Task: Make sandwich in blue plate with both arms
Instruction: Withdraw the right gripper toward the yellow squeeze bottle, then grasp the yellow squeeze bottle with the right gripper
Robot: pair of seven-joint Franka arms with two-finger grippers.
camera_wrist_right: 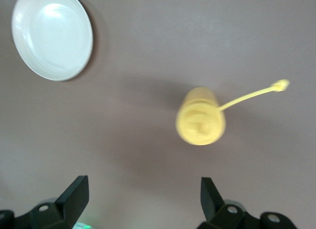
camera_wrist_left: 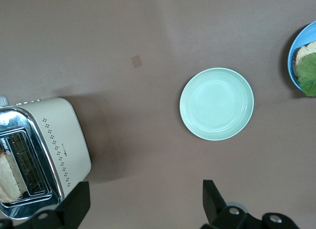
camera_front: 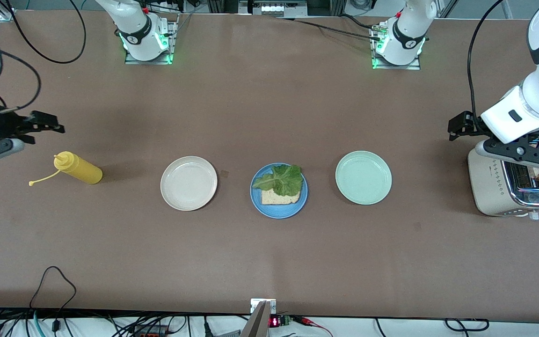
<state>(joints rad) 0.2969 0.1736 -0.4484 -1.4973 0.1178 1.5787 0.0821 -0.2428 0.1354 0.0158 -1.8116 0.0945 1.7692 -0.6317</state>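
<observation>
Currently the blue plate (camera_front: 279, 190) sits mid-table (camera_front: 269, 117) between a cream plate (camera_front: 188, 183) and a mint-green plate (camera_front: 363, 177), holding one bread slice (camera_front: 279, 198) with a lettuce leaf (camera_front: 283, 180) on top. Left end effector (camera_front: 461, 125) hangs wide and empty just beside the toaster (camera_front: 508, 185), another slice in its slot. Right end effector (camera_front: 45, 124) hangs wide, empty, over bare table near the yellow squeeze bottle (camera_front: 78, 168).

We take the blue plate (camera_front: 279, 191) as landmark at mid-bench (camera_front: 269, 257): on it lies a bread slice (camera_front: 279, 196) with lettuce (camera_front: 282, 179) on top. Toward the right arm's end we find a white plate (camera_front: 188, 183), then a mustard bottle (camera_front: 78, 169); toward the left arm's end, a green plate (camera_front: 363, 177), then a toaster (camera_front: 513, 189).
</observation>
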